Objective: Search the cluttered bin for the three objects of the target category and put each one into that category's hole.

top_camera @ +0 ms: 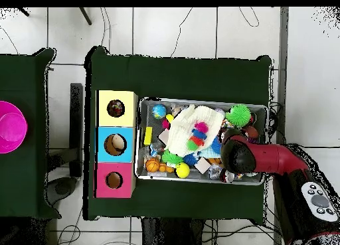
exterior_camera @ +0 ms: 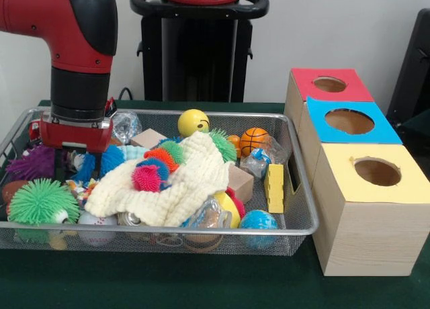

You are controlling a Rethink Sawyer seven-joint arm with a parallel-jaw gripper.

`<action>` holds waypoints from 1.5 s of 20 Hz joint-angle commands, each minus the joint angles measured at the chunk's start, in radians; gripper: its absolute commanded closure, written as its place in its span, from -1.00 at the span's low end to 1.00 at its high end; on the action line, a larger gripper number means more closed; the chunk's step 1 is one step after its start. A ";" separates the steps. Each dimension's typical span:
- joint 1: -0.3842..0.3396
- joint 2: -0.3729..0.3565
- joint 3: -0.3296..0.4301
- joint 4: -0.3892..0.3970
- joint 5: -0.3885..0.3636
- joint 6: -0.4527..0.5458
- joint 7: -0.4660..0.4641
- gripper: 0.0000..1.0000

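My gripper (exterior_camera: 79, 162) is down in the bin (exterior_camera: 304, 208), searching its clutter; grip state hidden. Next: lift a spotted piece toward the yellow box's hole (exterior_camera: 377, 171).

The bin (exterior_camera: 295, 188) is silver wire mesh, shiny along its rim. Draped at its middle, the cream cloth (exterior_camera: 181, 185) has a soft, nubbly waffle weave. Left of that cloth, the green ball (exterior_camera: 41, 201) bristles with rubbery spikes; behind the cloth, the yellow ball (exterior_camera: 193, 122) looks smooth and glossy. Right of the bin, the yellow-topped box (exterior_camera: 366, 235) shows pale matt wood grain. The arm (exterior_camera: 67, 20) above the bin's left end has glossy red casing.
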 commanded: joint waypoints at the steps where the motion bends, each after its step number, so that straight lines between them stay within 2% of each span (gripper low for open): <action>1: -0.017 0.103 0.139 0.013 -0.015 -0.040 0.008 -1.00; 4: -0.027 0.103 0.153 0.021 -0.030 -0.058 0.000 -1.00; 5: -0.027 0.103 0.153 0.022 -0.031 -0.059 0.000 1.00; 19: -0.005 0.088 0.143 0.019 -0.017 -0.033 0.024 1.00; 23: -0.005 0.064 0.156 0.042 0.006 -0.011 0.034 1.00; 30: 0.028 -0.021 0.138 0.085 0.044 0.066 0.046 1.00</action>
